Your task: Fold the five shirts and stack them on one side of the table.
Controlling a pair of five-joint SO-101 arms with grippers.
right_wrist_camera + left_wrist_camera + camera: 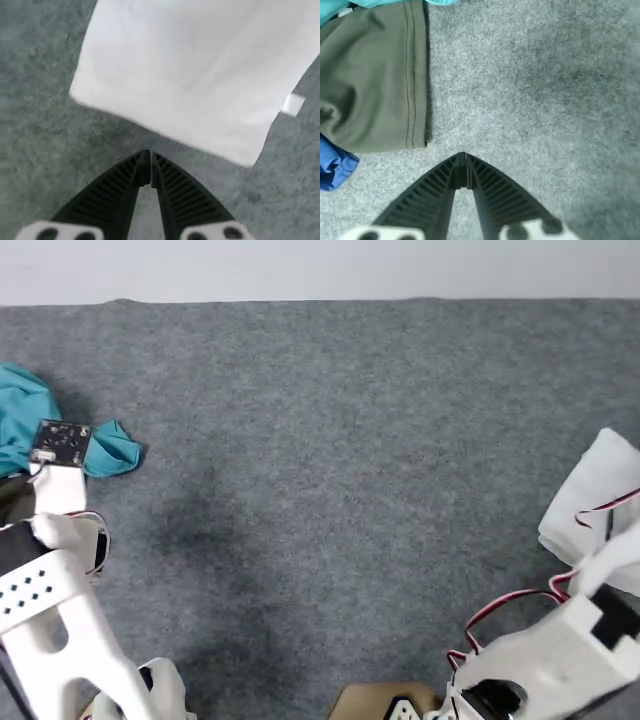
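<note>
Right wrist view: white shirt [185,70] just beyond right tool [145,156], tips together

The gray-felted table [330,440] carries a crumpled teal shirt [20,410] at its nine o'clock edge and a folded white shirt [600,475] at three o'clock. An olive shirt [370,80] and a blue shirt [332,167] lie touching each other.

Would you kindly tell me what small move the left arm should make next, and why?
Probably open the left gripper and ease it toward the hemmed edge of the olive shirt: it is shut over bare mat, holding nothing, and that shirt lies just beside it.
</note>
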